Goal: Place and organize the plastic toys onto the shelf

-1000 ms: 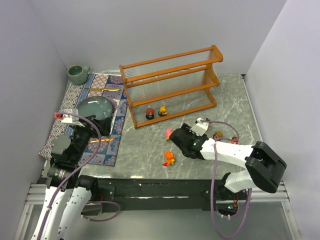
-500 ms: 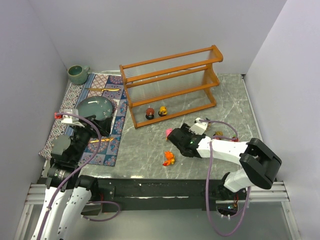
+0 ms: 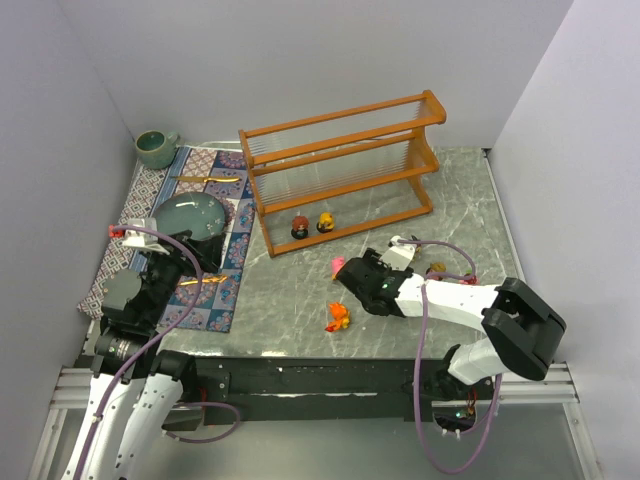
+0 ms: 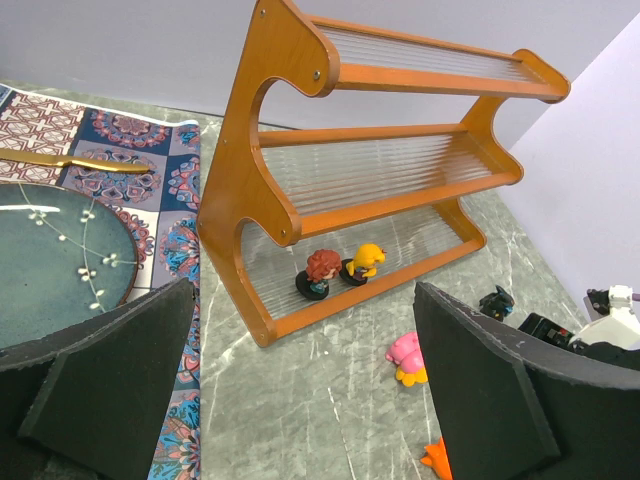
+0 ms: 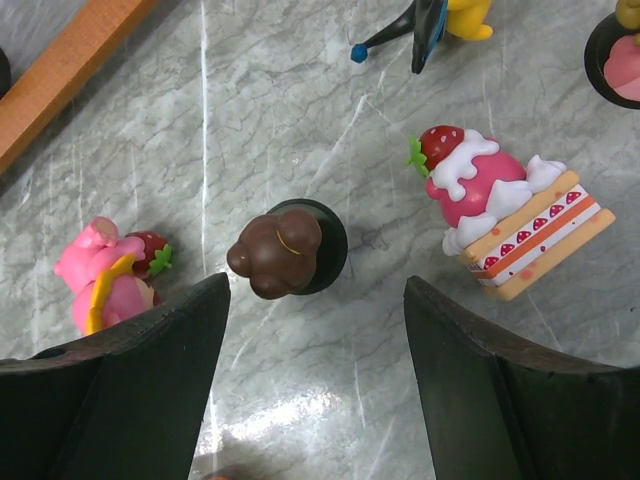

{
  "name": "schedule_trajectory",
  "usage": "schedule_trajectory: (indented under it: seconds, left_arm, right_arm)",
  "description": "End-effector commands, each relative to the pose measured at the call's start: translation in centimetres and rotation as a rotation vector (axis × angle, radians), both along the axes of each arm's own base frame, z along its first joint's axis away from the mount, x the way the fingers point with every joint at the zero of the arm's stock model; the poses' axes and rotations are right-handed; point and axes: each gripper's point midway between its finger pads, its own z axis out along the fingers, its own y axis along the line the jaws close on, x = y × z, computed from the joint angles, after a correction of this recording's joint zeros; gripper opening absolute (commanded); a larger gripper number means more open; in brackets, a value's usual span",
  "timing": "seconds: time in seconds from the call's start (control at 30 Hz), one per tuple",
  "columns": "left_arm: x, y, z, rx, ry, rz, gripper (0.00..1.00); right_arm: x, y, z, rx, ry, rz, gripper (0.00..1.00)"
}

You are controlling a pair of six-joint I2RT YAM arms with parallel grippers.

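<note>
Shelf (image 3: 340, 165): upright at far side of table (image 3: 290, 290), red-haired toy (image 4: 320, 272) and yellow toy (image 4: 366, 258) on its bottom tier | Left gripper (image 4: 300, 400): jaws spread, empty, judged held back to leave room | Right gripper (image 5: 315, 400): jaws spread, empty, poised over brown figurine (image 5: 285, 250), judged aligning for pickup | Pink toy (image 5: 105, 275), cake toy (image 5: 510, 220): loose on table beside it.

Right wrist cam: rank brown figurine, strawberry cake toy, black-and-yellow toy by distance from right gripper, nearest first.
1. brown figurine: at the gap of the open right gripper, centre of view.
2. strawberry cake toy: right of view, past the finger.
3. black-and-yellow toy: top edge, right of centre.
</note>
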Motion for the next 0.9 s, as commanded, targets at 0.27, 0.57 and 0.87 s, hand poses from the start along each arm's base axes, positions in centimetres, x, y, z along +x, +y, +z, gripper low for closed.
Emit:
schedule_trajectory:
  seconds: [0.27, 0.57, 0.87]
  left_arm:
    - [0.0, -0.2, 0.8, 0.005, -0.031, -0.015, 0.97]
    - [-0.1, -0.2, 0.8, 0.005, -0.032, -0.013, 0.97]
    - [0.0, -0.2, 0.7, 0.006, -0.029, -0.015, 0.97]
  right_arm:
    - [-0.2, -1.8, 1.1, -0.032, -0.057, -0.024, 0.77]
    - [-0.7, -2.3, 0.9, -0.04, -0.048, -0.02, 0.77]
    - [-1.4, -2.9, 1.2, -0.036, -0.047, 0.01, 0.77]
